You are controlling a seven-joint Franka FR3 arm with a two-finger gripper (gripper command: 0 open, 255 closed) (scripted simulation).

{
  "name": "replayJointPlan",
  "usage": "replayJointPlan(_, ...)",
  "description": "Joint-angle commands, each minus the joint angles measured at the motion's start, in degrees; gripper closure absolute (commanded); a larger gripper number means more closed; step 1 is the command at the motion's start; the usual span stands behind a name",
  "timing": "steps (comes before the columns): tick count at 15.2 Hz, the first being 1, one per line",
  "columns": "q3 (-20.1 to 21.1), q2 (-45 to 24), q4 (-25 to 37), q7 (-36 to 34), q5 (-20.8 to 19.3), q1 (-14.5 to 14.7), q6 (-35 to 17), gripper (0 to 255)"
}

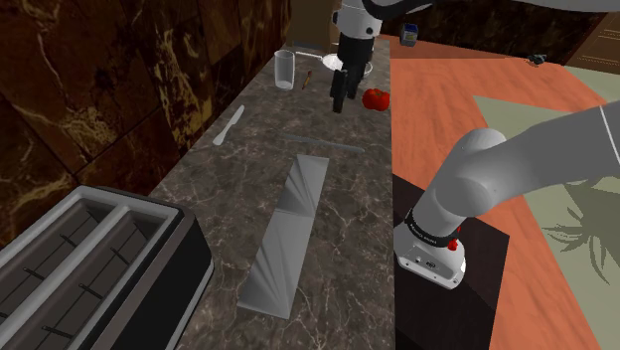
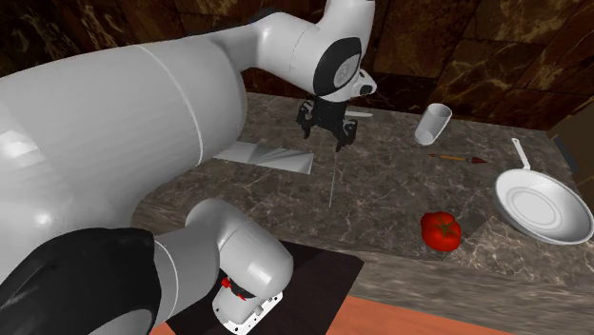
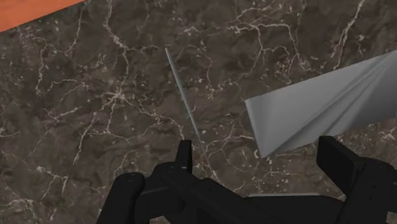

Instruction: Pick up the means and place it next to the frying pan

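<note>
Hanging above the dark marbled tabletop (image 1: 229, 199), the black end effector (image 1: 341, 97) has its two fingers spread well apart and nothing between them. In the wrist view the end effector (image 3: 257, 147) looks down on a thin grey rod (image 3: 184, 102) lying flat on the stone; the rod's near end slips out of sight beside one finger, and whether they touch cannot be told. What the rod actually is cannot be made out; it is a bare sliver (image 1: 318, 141) in the shoulder view and a faint line (image 2: 332, 186) in the second exterior view, just under the end effector (image 2: 325, 136). A long, grey folded sheet (image 1: 288, 234) lies just beside the rod, its tip reaching in between the fingers in the wrist view. The frying pan (image 2: 543, 211), drawn pale grey, sits well apart from the rod at the second exterior view's right, cut by the frame edge; in the shoulder view the end effector hides most of it. A red tomato (image 2: 441, 229) lies near the pan, and a clear glass (image 2: 431, 124) stands farther back. A toaster (image 1: 89, 268) is cropped at the shoulder view's lower left.
</note>
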State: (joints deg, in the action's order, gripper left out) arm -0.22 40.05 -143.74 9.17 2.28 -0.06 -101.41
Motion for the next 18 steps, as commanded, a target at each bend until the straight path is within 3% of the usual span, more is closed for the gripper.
replayJointPlan(1, -1.0, -1.7, -2.5, 3.7, -1.3, 0.4, -4.1, 0)
replayJointPlan(9, -4.9, -12.9, -8.3, 16.8, -6.5, 1.1, -20.8, 0)
replayJointPlan(18, -5.2, -16.5, -11.9, 16.8, -6.7, 1.0, -27.9, 0)
